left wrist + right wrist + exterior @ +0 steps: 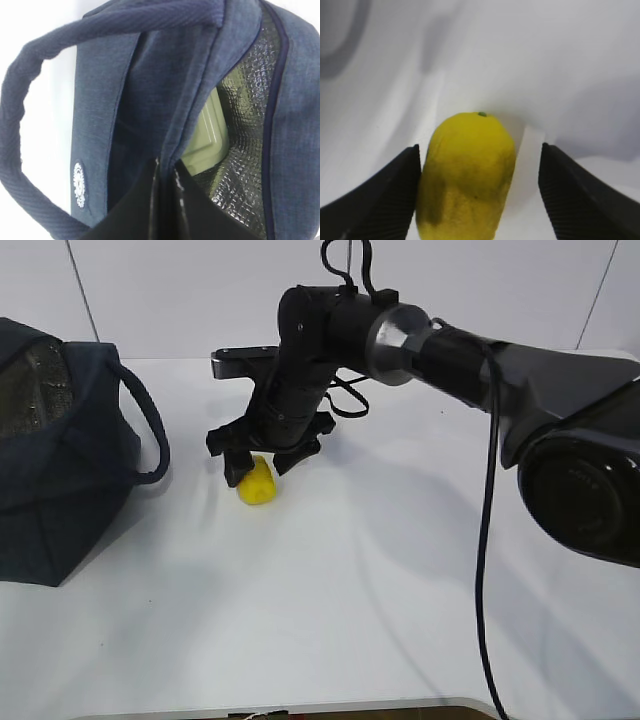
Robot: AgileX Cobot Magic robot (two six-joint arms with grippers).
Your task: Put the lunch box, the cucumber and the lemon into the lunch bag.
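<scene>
The yellow lemon point(258, 483) lies on the white table. My right gripper point(258, 465) is open and lowered around it. In the right wrist view the lemon point(467, 175) sits between the jaws, against the left finger point(395, 195) and with a gap to the right one. The navy lunch bag point(60, 470) stands at the far left. My left gripper point(167, 167) is shut on the bag's rim fabric point(200, 100) and holds the mouth open. The lunch box's pale green lid point(207, 137) shows inside against the silver lining point(245, 125). The cucumber is hidden.
The bag's loop handle point(150, 430) hangs toward the lemon; another handle point(25, 100) arches across the left wrist view. The right arm point(480, 360) reaches in from the right over the table. White table surface point(350, 590) lies in front of the lemon.
</scene>
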